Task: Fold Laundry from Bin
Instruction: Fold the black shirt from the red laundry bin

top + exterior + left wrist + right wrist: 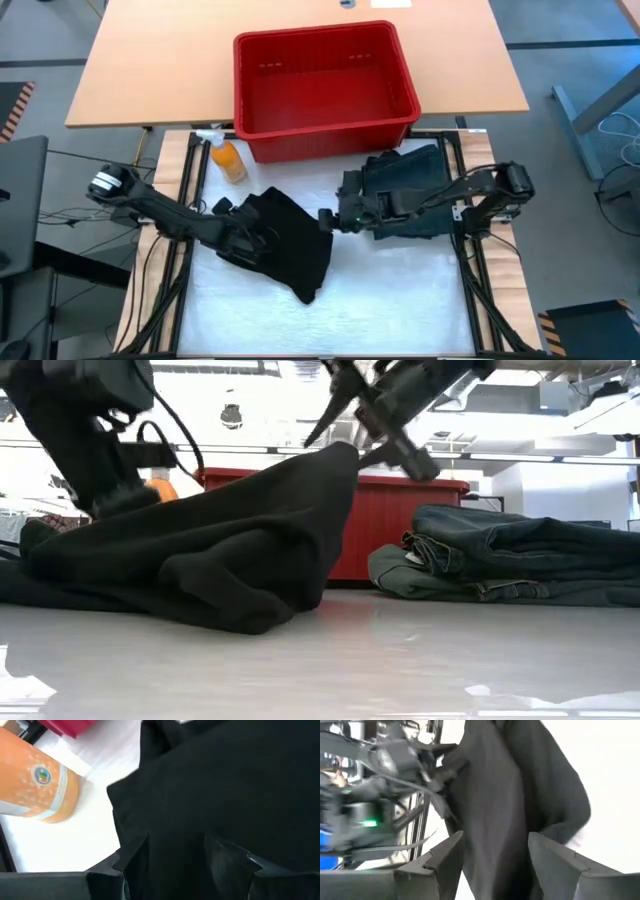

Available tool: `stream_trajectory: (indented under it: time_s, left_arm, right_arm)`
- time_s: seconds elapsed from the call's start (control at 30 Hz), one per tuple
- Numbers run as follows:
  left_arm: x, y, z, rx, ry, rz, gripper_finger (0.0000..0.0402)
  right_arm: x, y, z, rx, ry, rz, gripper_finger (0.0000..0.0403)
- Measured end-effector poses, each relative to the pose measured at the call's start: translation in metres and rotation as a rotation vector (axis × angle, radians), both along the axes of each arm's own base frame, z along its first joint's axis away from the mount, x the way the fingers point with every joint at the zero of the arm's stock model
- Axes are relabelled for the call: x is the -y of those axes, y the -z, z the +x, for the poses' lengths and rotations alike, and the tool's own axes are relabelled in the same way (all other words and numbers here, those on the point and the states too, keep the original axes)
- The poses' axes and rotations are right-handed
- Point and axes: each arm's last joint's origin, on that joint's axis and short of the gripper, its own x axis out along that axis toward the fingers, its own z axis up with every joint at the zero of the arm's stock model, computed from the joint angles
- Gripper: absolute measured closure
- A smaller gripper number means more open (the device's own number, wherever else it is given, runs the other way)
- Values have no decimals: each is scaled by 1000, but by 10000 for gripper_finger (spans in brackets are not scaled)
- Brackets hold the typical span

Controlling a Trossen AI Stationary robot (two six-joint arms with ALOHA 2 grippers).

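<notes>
Pretty standard lab room: grey floor (575, 40) all around a tan wooden table (160, 60), with a white work surface (400, 290) butted up against the table's near edge. From table height, the room behind the table is bright, with white walls (570, 485) and ceiling lights (500, 457) beyond it.

Bare white mat (390, 290) in front (bin (325, 90) behind)
</notes>
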Motion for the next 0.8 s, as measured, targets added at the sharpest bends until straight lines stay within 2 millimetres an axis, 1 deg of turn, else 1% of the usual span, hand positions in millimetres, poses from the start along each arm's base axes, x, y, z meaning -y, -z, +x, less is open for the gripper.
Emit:
stream_trajectory:
  time_s: [0.07,0.1,0.2,0.3,0.4,0.47,0.53,0.63,0.73,0.8]
  left_arm:
    - [1,8,3,-27,-5,14,223]
    - [1,12,5,-31,-6,22,223]
    - [3,21,12,-21,-8,30,223]
    - [4,28,17,-10,-8,36,223]
    - [2,32,21,-8,-14,46,223]
    - [-1,32,23,-17,-10,50,223]
    - [-5,32,24,-19,-18,52,223]
    - [-12,28,25,-23,-31,56,223]
    - [-19,26,25,-30,-41,61,223]
    - [-23,21,25,-12,-58,61,223]
  right_arm:
    - [-7,-4,-6,-21,24,-25,158]
    - [-12,-2,-10,-54,27,-32,158]
    - [-30,0,-16,-89,-16,-89,158]
    - [-54,-9,-19,-1,-86,-234,159]
    - [-76,-27,-19,111,-113,-391,160]
    - [-85,-34,-21,138,-120,-483,165]
    - [-88,-38,-20,158,-136,-528,175]
    - [-86,-34,-18,137,-155,-551,202]
    - [-78,-19,-8,90,-177,-548,246]
    - [-73,-3,4,72,-241,-521,286]
